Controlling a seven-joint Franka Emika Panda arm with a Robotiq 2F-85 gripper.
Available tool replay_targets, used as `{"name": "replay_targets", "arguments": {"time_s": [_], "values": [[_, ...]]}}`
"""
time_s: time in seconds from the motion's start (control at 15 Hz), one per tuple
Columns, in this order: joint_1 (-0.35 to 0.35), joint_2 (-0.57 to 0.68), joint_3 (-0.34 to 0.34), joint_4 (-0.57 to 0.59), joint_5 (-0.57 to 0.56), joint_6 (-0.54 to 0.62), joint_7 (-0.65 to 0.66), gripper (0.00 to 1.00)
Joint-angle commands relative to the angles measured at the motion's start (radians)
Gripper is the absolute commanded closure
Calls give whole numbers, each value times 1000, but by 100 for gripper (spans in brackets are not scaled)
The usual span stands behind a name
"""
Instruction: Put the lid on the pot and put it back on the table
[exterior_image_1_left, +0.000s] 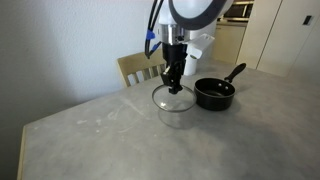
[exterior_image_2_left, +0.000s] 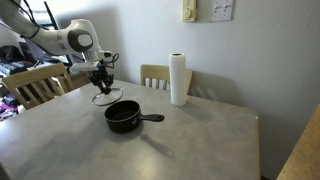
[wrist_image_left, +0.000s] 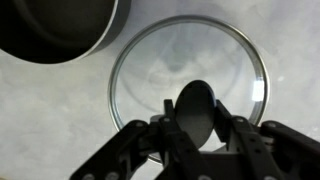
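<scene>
Gripper (wrist_image_left: 198, 118) low over the lid (wrist_image_left: 170, 60), fingers narrowed against both sides of its black knob (wrist_image_left: 197, 100); looks like a firm hold. Lid sits just beside the pot (exterior_image_1_left: 213, 94), not over it; it is clear of the table (exterior_image_1_left: 100, 130). Pot stands uncovered on the table. Lid grasped and lifted; remaining, I judge: carry lid across, seat it, set it back down

Pale beige wall (exterior_image_2_left: 265, 70), white switch plates (exterior_image_2_left: 213, 10) high on it, light wooden chair (exterior_image_2_left: 30, 85) at one side, second wooden chair (exterior_image_2_left: 155, 75) by the wall, upright paper towel roll (exterior_image_2_left: 178, 79), white cabinet doors (exterior_image_1_left: 290, 35), soft even light.
</scene>
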Motion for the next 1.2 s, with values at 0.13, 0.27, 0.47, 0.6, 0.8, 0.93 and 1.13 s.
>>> {"name": "replay_targets", "arguments": {"time_s": [0.13, 0.27, 0.47, 0.6, 0.8, 0.93, 1.13], "values": [[9, -115, -46, -35, -52, -64, 78, 85], [4, -155, -65, -79, -59, -58, 126, 85], [-2, -208, -92, -154, -65, -41, 200, 85], [-5, -244, -107, -217, -66, -33, 257, 85], [-14, -297, -126, -320, -66, -18, 337, 85], [-22, -330, -136, -387, -64, -6, 383, 85], [-34, -365, -152, -460, -72, 17, 441, 85]]}}
